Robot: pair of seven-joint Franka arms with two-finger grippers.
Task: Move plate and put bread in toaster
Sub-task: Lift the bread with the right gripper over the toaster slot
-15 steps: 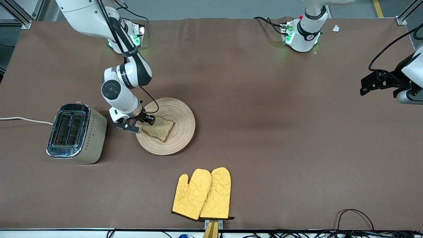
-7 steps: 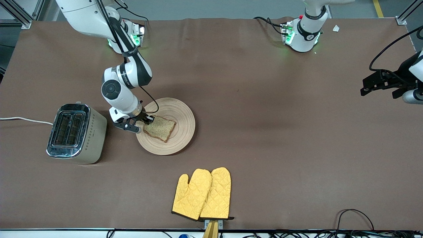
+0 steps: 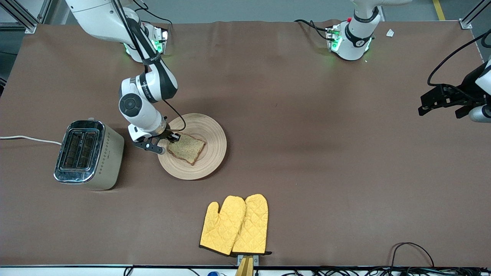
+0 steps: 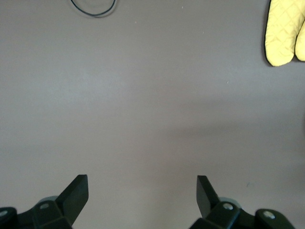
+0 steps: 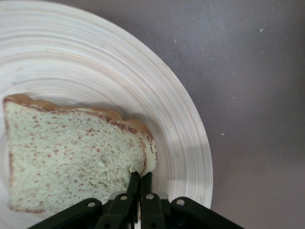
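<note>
The round wooden plate lies on the brown table, beside the toaster on the side toward the left arm's end. The brown speckled bread is over the plate, one corner raised. My right gripper is shut on that corner of the bread, the jaws pinched tight at the crust over the plate. My left gripper is open and empty, high over the table's edge at the left arm's end; in its wrist view the gripper shows only bare table below.
Two yellow oven mitts lie near the table's front edge, nearer the front camera than the plate; they show at a corner of the left wrist view. The toaster's white cord runs off the right arm's end of the table.
The right gripper has lifted the bread's gripped corner a little, shifting the slice slightly on the plate. The left gripper has drifted slightly.
</note>
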